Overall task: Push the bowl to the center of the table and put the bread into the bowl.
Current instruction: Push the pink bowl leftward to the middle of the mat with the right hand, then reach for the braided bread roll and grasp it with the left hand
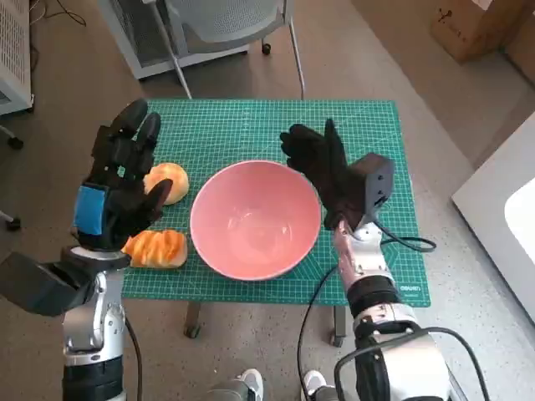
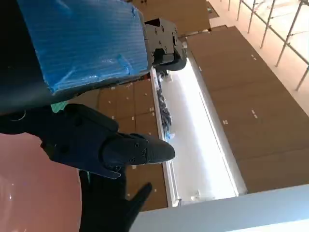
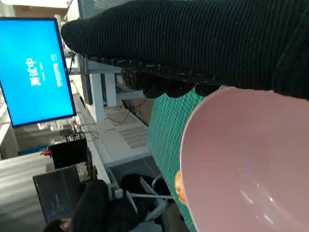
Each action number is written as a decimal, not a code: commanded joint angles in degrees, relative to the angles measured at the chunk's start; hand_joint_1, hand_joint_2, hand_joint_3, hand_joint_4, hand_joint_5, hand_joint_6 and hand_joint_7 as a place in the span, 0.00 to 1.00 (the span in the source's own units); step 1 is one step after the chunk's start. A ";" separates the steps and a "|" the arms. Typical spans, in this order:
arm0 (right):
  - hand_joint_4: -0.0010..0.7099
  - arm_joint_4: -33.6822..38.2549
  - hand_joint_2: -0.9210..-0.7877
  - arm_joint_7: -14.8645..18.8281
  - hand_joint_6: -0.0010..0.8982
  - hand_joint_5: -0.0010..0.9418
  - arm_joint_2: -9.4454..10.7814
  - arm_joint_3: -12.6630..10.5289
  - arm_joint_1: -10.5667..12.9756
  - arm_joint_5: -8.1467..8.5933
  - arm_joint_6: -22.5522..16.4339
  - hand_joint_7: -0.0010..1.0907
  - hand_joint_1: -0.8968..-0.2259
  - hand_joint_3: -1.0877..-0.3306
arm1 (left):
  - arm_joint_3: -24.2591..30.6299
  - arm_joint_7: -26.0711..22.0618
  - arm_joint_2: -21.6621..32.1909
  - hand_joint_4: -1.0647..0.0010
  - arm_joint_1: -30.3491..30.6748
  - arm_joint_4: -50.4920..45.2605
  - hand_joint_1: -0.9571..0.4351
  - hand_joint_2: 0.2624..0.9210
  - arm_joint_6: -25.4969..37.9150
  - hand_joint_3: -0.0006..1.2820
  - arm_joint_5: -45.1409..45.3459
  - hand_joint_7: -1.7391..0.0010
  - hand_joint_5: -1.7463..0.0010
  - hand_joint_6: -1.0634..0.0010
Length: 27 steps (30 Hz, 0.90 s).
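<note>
A large pink bowl [image 1: 255, 220] sits near the middle of the green cutting mat [image 1: 251, 129]; its inside also shows in the right wrist view [image 3: 246, 164] and the left wrist view [image 2: 34, 193]. My right hand [image 1: 322, 167] is open, its fingers spread above the bowl's far right rim. Two breads lie left of the bowl: a round bun [image 1: 169, 180] and an orange ridged loaf [image 1: 157, 248]. My left hand [image 1: 121, 180] hovers open above them, holding nothing. A sliver of orange bread [image 3: 178, 186] peeks past the bowl's rim.
The mat covers the small table. A grey chair [image 1: 230, 21] stands beyond the far edge, cardboard boxes [image 1: 476, 25] at the far right. A white surface [image 1: 510, 225] lies to the right. A blue screen [image 3: 31, 72] and a person's dark sleeve [image 3: 91, 208] show in the right wrist view.
</note>
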 commanded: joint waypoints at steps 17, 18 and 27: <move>0.36 -13.30 0.00 10.06 0.37 0.03 -4.65 -1.62 2.47 5.28 -16.15 0.03 0.48 0.67 | 1.17 0.33 2.06 0.95 -0.90 -2.82 0.29 1.00 -0.43 0.22 0.26 0.65 0.90 1.00; 0.36 -14.93 0.00 11.01 0.37 0.03 -4.56 -1.60 2.97 6.12 -16.17 0.03 0.47 0.68 | 1.31 0.34 2.47 0.95 -0.88 -3.19 0.29 1.00 -0.41 0.22 0.39 0.65 0.90 1.00; 0.37 -24.96 0.00 17.21 0.38 0.01 -5.54 -0.26 7.09 10.35 -16.08 0.02 0.41 0.79 | 3.00 -1.55 10.59 0.95 1.19 -7.54 0.33 0.94 -0.12 0.19 5.83 0.66 0.91 1.00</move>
